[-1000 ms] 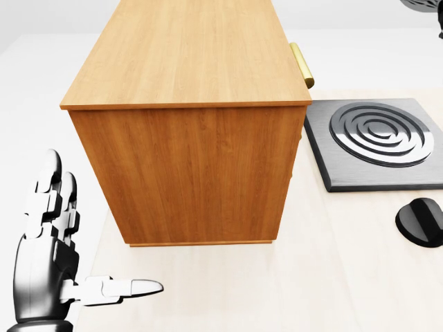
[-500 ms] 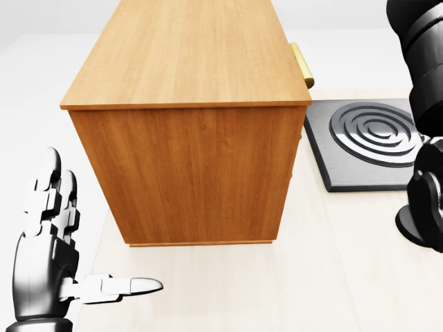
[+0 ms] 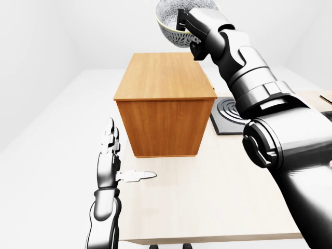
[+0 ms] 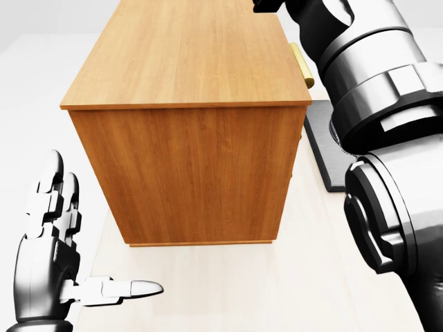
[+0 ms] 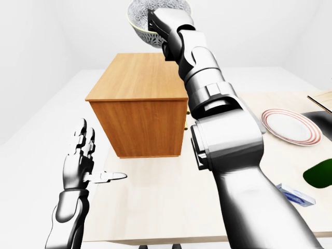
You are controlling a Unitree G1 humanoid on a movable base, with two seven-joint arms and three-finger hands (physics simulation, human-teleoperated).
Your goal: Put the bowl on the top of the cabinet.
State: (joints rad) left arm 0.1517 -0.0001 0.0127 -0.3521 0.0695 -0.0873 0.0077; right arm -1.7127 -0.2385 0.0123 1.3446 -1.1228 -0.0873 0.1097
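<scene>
The bowl (image 5: 155, 23) hangs high over the far end of the cabinet (image 3: 165, 85) — held well clear, so it can come straight down onto the wooden top. The right hand (image 3: 191, 26) grips the bowl by its rim, fingers closed on it, the arm stretched up and away from the body. The left hand (image 4: 52, 266) idles near the cabinet's lower left in the head view — fingers spread, thumb out, grasping nothing.

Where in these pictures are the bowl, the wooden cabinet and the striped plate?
bowl (image 3: 171, 28): left-eye view, its patterned outer wall.
cabinet (image 4: 183, 52): head view, its flat top.
plate (image 5: 289, 126): right-eye view, its white middle.
</scene>
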